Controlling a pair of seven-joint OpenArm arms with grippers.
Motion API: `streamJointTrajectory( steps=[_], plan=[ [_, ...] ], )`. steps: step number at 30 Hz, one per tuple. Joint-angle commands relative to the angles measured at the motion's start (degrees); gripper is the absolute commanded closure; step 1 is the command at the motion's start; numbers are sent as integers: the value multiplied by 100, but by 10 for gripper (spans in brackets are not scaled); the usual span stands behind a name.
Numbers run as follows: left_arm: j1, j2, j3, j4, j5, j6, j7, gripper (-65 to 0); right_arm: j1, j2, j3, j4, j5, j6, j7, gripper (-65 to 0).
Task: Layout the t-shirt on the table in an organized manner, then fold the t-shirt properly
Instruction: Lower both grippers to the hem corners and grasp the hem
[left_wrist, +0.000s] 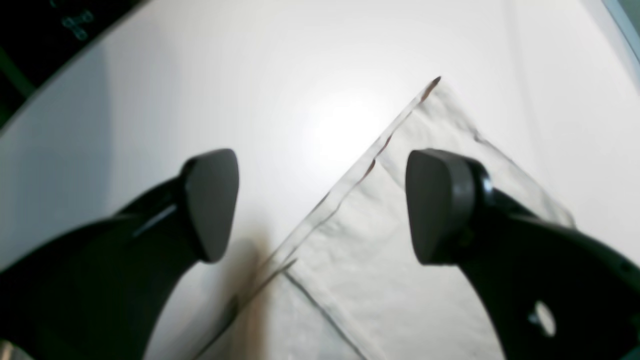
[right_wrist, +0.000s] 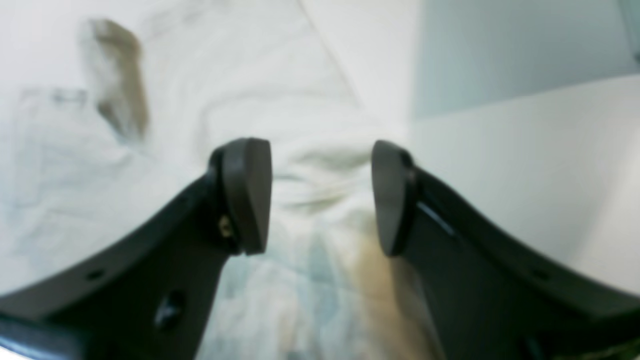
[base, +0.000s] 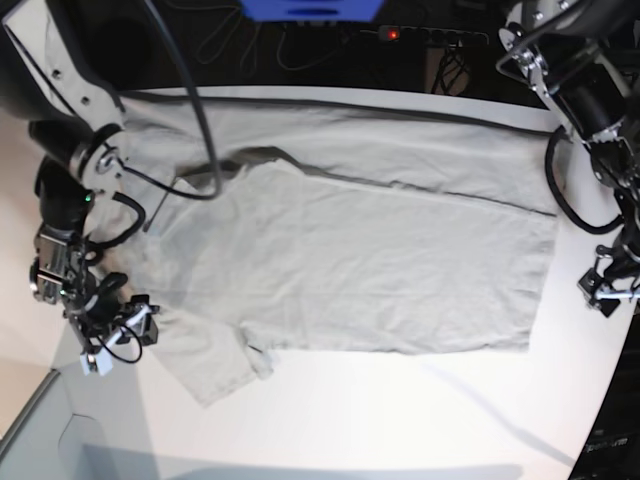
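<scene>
The light grey-beige t-shirt (base: 350, 270) lies spread flat on the white table (base: 400, 420), collar end to the left and hem to the right. My right gripper (base: 120, 330) hovers at the shirt's left sleeve. In the right wrist view it (right_wrist: 320, 195) is open, with rumpled cloth (right_wrist: 310, 175) below and nothing between the fingers. My left gripper (base: 603, 290) sits off the shirt's right hem. In the left wrist view it (left_wrist: 325, 205) is wide open above a hem corner (left_wrist: 380, 260) of the shirt, one finger (left_wrist: 212, 200) over bare table.
Cables and a power strip with a red light (base: 395, 33) run behind the table's far edge. The table's curved edge (base: 600, 410) drops off at the right. Dark floor (left_wrist: 30, 40) shows beyond the edge in the left wrist view. A grey surface (right_wrist: 500, 45) borders the table.
</scene>
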Motion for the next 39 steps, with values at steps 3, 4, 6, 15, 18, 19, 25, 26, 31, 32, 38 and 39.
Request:
streamJointTrajectory(
  steps=[3,4,6,15,18,19,25,26,31,32,38,39],
  plan=[
    [-341,-195,28,-369,-27,10,-522,-506,373,353,7,-860,84,-586,809,-327],
    [-403,-247,204,-528,-27,10,-672,-505,390,414,7,-1124,84,-815,1055,-327],
    [-438,-405,635,-809,-36,10,-970,-505,364,502,7,-1370,84,-1175,1433,-327],
    [-869,-669,1698,-2611,-27,10,-2579,-507,162,502,7,-1475,76,-1702,1714,-327],
    [-1044,-748,2024,-3165,-27,10,-2852,-507,65,493,-2,-1493,76,-1720,1706,-327],
    [-1088,-775,2094,-3297,-45,10,-2922,-507,47,493,-2,-1493,67,-1720,1714,-327],
    [-1352,-827,2314,-3798,-27,10,-3054,-507,-67,485,-415,-1607,67,-1720,1697,-327],
    [-1405,-827,2340,-3851,-27,10,-3080,-507,-76,485,-477,-1669,76,-1720,1697,-323],
    [-1625,-933,2955,-4150,-27,10,-3089,-505,-93,485,-547,-1809,76,-1720,1697,-270],
    [-1642,-942,3087,-4220,-36,10,-3089,-505,-102,485,-547,-1809,76,-1720,1697,-235],
    [-1932,-915,3237,-4941,-27,10,-3573,-504,-102,485,-512,-1809,84,-1720,1697,-77],
    [-1976,-907,3237,-5161,-27,10,-3722,-503,-102,485,-512,-1809,84,-1720,1697,-69]
  ],
)
